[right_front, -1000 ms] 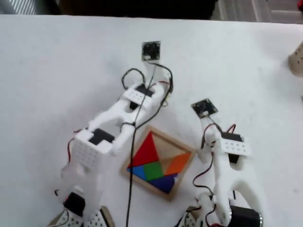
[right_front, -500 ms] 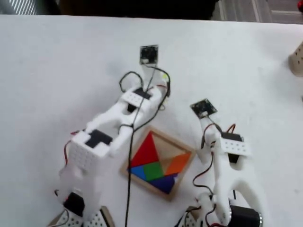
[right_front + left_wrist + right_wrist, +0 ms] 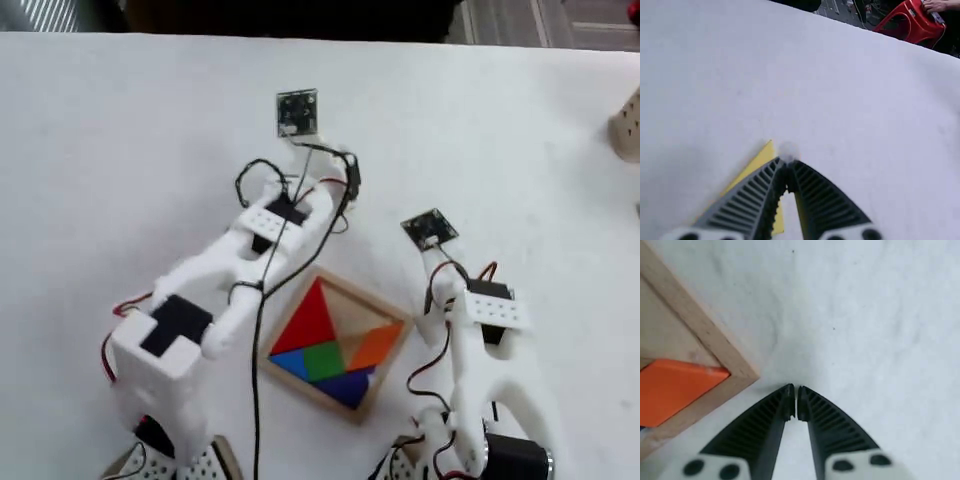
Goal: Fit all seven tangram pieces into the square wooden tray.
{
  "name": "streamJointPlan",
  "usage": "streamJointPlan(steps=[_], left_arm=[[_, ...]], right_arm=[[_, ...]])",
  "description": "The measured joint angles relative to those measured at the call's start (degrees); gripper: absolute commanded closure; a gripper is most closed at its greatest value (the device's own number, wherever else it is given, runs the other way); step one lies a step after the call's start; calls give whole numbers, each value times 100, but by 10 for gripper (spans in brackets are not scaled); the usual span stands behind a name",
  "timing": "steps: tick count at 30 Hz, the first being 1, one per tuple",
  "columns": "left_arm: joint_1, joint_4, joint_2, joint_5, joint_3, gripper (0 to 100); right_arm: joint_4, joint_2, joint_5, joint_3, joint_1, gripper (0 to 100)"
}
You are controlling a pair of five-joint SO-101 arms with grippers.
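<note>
The square wooden tray lies between the two arms. In it sit a red triangle, a blue piece, a green piece, an orange piece and a purple piece; its far part is bare wood. My left arm stretches past the tray's far-left side. My left gripper is shut low over the table, over a yellow piece; I cannot tell whether it touches it. My right gripper is shut just outside the tray corner by the orange piece.
A beige object stands at the table's right edge. A black cable hangs from the left arm by the tray's left corner. Wooden arm bases sit at the near edge. White table spreads wide on the far side.
The left arm has swung to the left, farther from the tray, and its wrist has gone with it. The right arm and the pieces in the tray have not moved.
</note>
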Motion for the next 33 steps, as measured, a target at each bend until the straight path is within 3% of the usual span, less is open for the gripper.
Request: streamJointPlan(steps=[6,15,25,33], left_arm=[[-9,-598,967,325,-378,980],[-62,-651,1556,352,-747,980],[-62,519,1530,378,-1029,980],[237,404,932,378,-255,980]], right_arm=[[0,0,0,0,0,981],[53,0,0,0,0,981],[53,0,0,0,0,981],[53,0,0,0,0,981]])
